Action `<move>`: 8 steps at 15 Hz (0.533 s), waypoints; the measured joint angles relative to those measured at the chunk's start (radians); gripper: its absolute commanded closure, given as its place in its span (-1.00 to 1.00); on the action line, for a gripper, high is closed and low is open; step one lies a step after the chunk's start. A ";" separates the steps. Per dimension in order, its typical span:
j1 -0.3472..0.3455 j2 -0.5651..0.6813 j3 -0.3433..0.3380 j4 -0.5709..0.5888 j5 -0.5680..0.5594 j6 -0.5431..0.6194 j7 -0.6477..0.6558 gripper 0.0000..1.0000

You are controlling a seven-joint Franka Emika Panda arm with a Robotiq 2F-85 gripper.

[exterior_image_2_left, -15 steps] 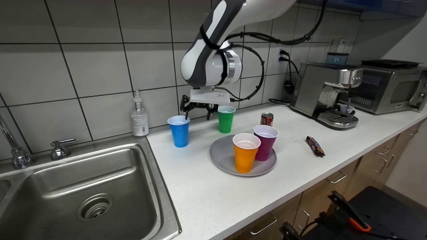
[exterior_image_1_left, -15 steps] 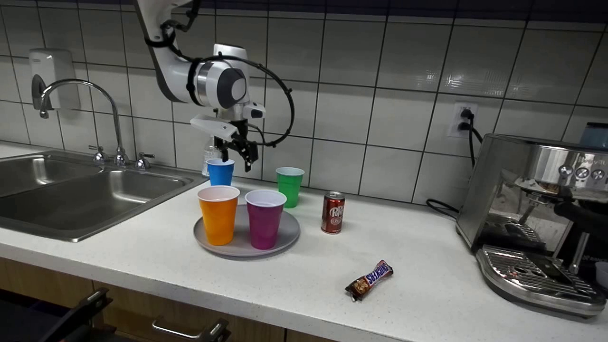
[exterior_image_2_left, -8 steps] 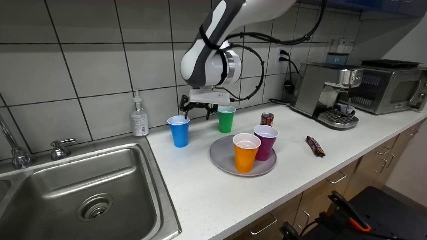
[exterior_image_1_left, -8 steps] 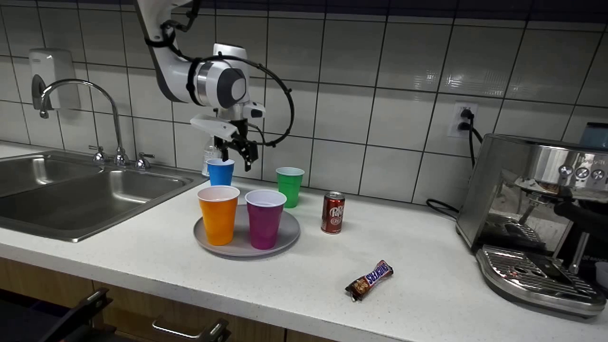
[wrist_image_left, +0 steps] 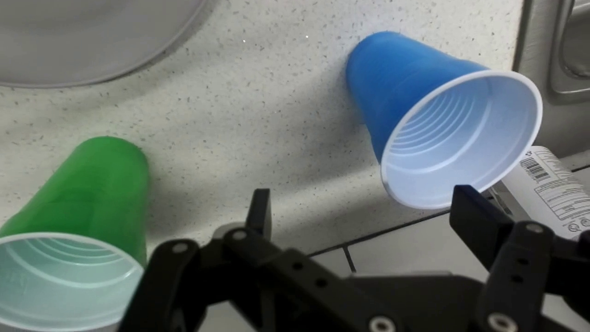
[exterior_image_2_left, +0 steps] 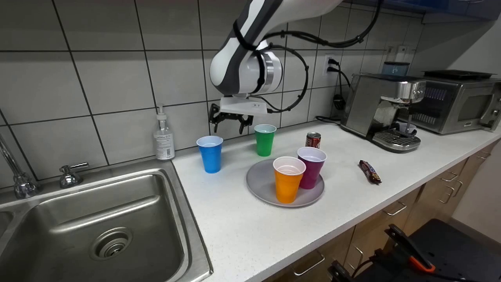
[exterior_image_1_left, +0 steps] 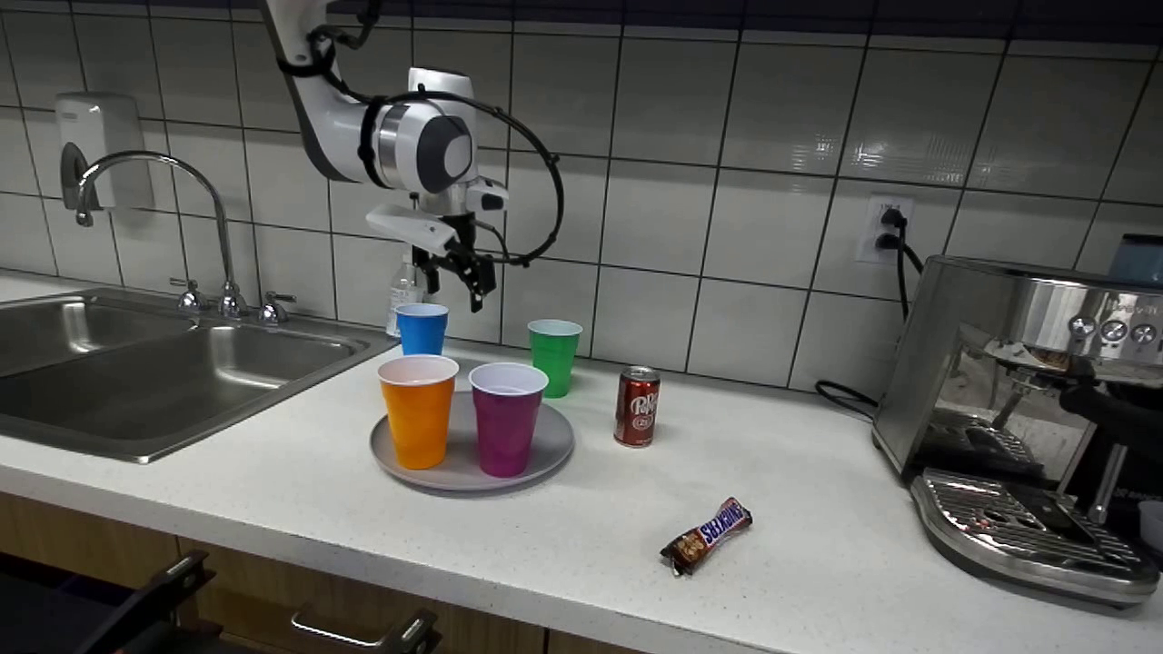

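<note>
Wrist view: black fingers point(wrist_image_left: 479, 226), spread wide and empty, hang nearest; below, a green plastic cup point(wrist_image_left: 83, 207) left and a blue plastic cup point(wrist_image_left: 401, 87) right stand upright, untouched, likely stable since each sits base-down on the speckled white bench point(wrist_image_left: 253, 115).

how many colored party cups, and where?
4: orange cup and purple cup on the gray plate, blue cup near the sink, green cup near the tiled wall.
</note>
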 measured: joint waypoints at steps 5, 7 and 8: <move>0.000 0.006 0.011 0.021 0.004 -0.006 0.000 -1.00; 0.000 0.014 0.015 0.036 0.005 -0.012 0.000 -1.00; 0.000 0.019 0.016 0.045 0.005 -0.017 0.000 -1.00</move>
